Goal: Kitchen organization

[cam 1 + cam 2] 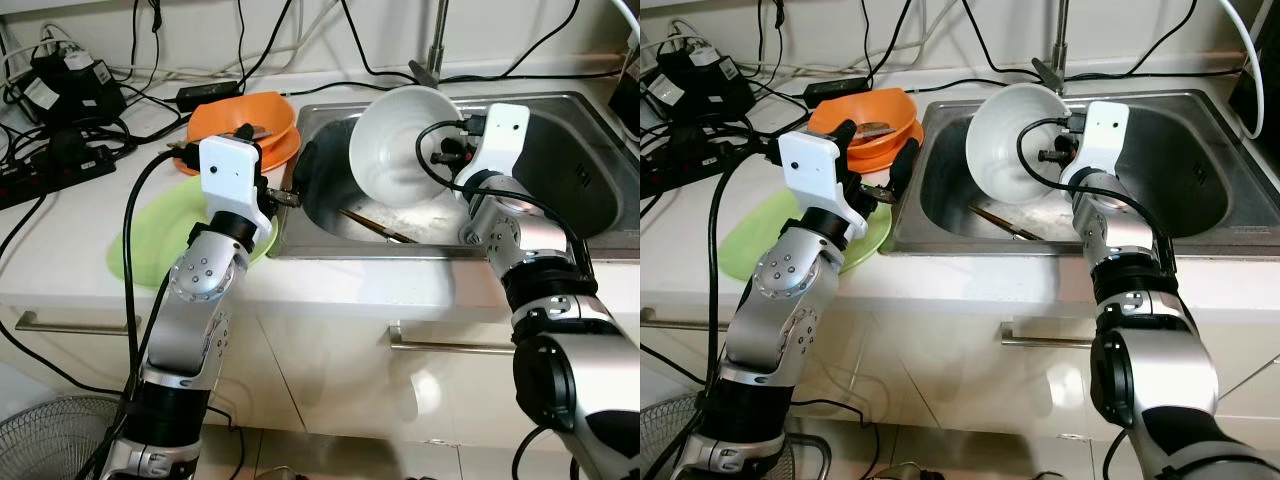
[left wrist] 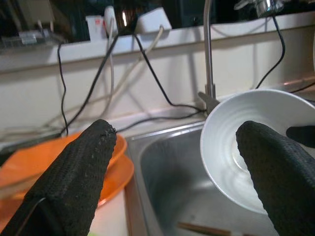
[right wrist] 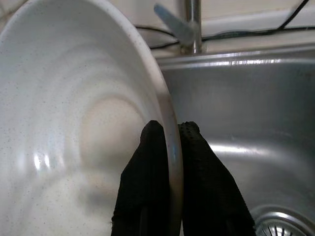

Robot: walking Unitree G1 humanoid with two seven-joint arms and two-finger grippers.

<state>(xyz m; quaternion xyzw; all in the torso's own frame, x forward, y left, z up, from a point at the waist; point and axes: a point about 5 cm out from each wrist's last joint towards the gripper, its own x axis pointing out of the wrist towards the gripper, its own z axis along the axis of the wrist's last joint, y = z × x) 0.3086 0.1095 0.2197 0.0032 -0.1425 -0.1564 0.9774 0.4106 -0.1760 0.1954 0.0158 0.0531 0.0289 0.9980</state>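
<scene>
Green plate (image 1: 150, 235) lies on the worktop (image 1: 60, 270), orange bowls (image 1: 245, 125) stacked behind it. Left hand (image 1: 875, 165) hovers over the sink's left rim, fingers spread, empty. Right hand (image 3: 170, 162) pinches the rim of the white bowl (image 1: 405, 145), tilted above the sink (image 1: 570, 160); chopsticks (image 1: 375, 225) lie below.

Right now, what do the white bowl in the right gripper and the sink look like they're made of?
White bowl: glazed ceramic or melamine, judging by its glossy, faintly speckled surface; I can't tell which. Sink: brushed stainless steel, grey with soft streaked reflections. The right gripper pinches the bowl's rim.
</scene>
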